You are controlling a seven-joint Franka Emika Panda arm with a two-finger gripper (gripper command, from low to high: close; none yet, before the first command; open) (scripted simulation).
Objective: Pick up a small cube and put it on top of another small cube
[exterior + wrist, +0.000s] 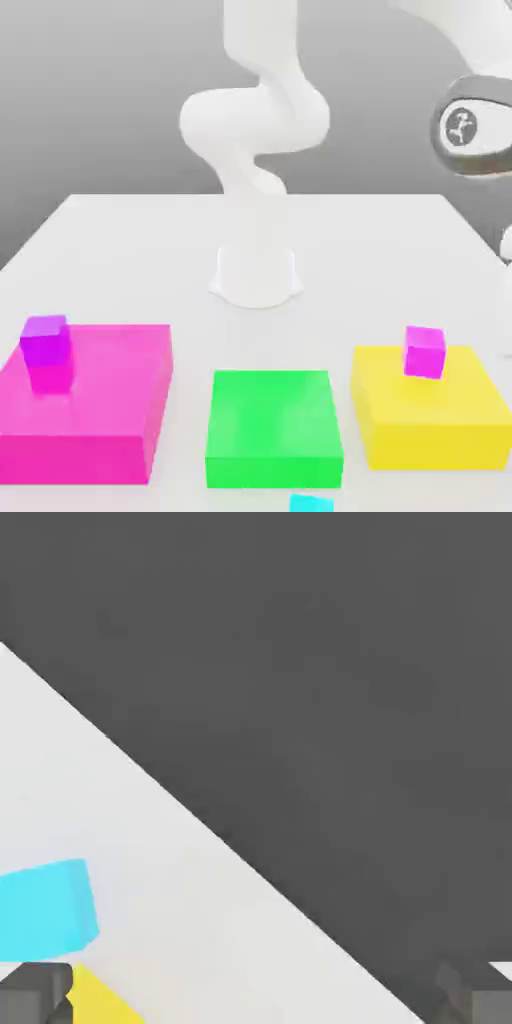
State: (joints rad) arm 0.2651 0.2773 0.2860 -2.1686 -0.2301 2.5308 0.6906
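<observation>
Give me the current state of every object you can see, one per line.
cyan cube: on the table, in front of the green block, not held
purple cube: resting on a small pink cube on the pink block, nothing on top
magenta cube: resting on the yellow block
green block: flat on the table, top bare
gripper: open, holding nothing

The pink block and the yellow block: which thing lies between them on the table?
In the exterior view, the green block lies between the pink block and the yellow block, apart from both, with strips of bare white table on either side.
</observation>
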